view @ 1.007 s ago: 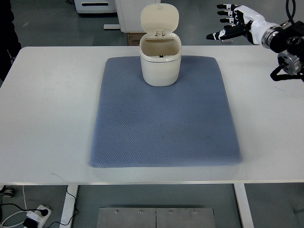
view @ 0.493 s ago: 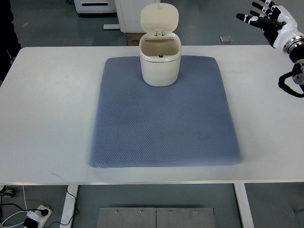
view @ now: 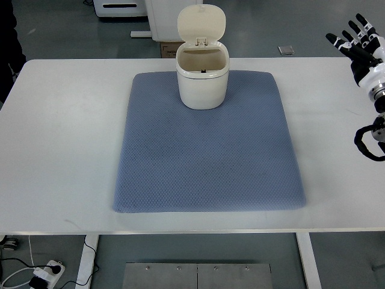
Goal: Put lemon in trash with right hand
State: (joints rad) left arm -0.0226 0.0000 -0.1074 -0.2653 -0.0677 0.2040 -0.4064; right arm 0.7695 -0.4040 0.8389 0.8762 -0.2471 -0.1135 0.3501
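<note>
The bin [view: 203,75] stands at 12 o'clock on the mat [view: 207,144] w/ lid up, ready to receive, but no lemon is visible, maybe inside already, and the right hand [view: 361,45], fingers spread and empty, is at 2 o'clock.

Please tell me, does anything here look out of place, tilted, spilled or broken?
Nothing stands out. The cream plastic trash bin stands upright on the far edge of the blue woven mat, its lid flipped open. The mat lies flat on the white table. The right hand is at the right edge, fingers spread, holding nothing.
</note>
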